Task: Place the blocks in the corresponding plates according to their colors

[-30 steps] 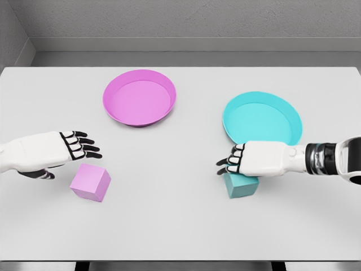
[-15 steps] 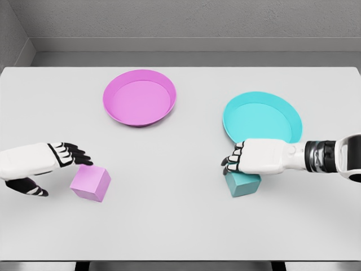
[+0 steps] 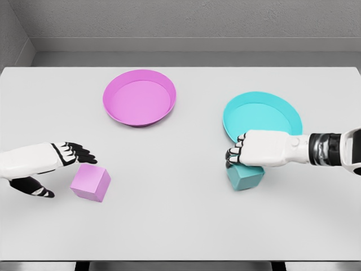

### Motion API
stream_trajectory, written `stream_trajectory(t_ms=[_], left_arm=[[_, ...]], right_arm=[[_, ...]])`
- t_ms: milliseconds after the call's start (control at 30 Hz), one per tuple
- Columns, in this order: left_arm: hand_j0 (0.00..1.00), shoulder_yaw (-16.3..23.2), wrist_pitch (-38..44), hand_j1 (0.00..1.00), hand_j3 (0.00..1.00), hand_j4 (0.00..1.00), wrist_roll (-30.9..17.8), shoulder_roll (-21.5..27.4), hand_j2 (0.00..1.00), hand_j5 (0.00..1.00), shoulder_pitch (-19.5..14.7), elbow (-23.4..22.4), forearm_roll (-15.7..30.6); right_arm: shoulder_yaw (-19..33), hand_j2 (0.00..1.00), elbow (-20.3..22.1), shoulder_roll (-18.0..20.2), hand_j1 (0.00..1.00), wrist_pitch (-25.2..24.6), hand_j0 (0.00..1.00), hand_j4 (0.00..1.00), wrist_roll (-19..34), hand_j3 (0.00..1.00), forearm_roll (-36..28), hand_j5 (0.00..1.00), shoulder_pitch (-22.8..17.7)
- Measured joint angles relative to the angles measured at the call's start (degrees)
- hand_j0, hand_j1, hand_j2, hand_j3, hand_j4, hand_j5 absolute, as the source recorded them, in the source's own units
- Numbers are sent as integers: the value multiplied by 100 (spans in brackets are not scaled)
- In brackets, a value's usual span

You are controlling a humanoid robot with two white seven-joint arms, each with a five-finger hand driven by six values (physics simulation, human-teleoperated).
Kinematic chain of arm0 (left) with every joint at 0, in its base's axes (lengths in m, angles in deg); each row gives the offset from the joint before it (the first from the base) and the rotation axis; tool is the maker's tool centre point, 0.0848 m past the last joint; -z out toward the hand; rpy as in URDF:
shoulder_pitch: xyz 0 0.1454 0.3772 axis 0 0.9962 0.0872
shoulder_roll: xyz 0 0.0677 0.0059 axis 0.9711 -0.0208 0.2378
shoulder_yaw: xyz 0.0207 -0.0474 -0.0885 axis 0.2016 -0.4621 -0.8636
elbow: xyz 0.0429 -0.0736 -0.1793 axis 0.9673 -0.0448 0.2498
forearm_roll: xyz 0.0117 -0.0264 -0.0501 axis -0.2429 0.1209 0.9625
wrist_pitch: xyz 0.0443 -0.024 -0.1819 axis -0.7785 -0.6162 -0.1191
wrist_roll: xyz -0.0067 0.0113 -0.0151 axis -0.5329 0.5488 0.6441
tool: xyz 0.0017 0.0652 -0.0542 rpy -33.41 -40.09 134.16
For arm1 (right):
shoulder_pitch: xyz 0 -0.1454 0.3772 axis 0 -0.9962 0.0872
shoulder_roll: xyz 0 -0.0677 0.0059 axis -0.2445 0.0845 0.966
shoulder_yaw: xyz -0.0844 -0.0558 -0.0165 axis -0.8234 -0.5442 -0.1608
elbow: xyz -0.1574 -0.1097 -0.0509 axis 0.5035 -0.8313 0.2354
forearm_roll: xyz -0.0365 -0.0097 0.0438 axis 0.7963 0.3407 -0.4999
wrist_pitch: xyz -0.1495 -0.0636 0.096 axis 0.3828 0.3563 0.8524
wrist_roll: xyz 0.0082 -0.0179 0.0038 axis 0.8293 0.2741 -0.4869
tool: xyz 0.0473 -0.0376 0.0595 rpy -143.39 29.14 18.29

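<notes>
Open table (image 3: 186, 214) btwn blocks; teal plate (image 3: 256, 116) rim just behind teal block (image 3: 245, 178), crowding it.

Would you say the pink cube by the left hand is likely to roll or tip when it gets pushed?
Probably neither: the pink cube sits flat on the smooth white table, so it should slide. Its sharp, unbent edges suggest it is stiff. Weight cannot be judged.

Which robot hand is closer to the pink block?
Left. The left hand hovers just beside the pink block, at its upper left, fingers open. The right hand is far across the table, curled over the teal block.
</notes>
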Motion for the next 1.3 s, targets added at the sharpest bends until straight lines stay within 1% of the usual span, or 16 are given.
stream_trajectory(t_ms=[233, 567, 667, 867, 1000, 1267, 1300], left_arm=[[100, 9, 0, 100, 100, 100, -46, -299, 100, 100, -9, 38, 62], [100, 13, 0, 100, 100, 100, -59, -485, 100, 100, -35, 16, 110], [100, 16, 0, 100, 100, 100, -67, -560, 100, 100, -44, -10, 103], [100, 23, 0, 100, 100, 100, -76, -740, 100, 100, -97, -97, 65], [100, 25, -1, 100, 100, 100, -84, -837, 100, 100, -97, -137, 35], [100, 28, -1, 100, 100, 100, -137, -965, 100, 100, -97, -210, -41], [100, 28, -1, 100, 100, 100, -150, -985, 100, 100, -97, -224, -49]], right_arm=[[53, 54, 0, -12, 54, -2, 54, 54, 5, 54, -60, 54, 35], [183, 54, -6, 8, 54, -4, 54, 54, 5, 54, -113, 54, 114], [195, 54, -15, 11, 54, -4, 54, 54, 2, 54, -114, 54, 237], [199, 54, -54, 4, 54, -3, 54, 54, 9, 54, -110, 54, 299], [196, 54, -188, -25, 54, -4, 54, 54, 11, 54, -112, 54, 439], [188, 54, -631, -102, 54, -3, 54, 54, 11, 54, -95, 54, 554], [188, 54, -688, -111, 54, -3, 54, 54, 11, 54, -93, 54, 615]])
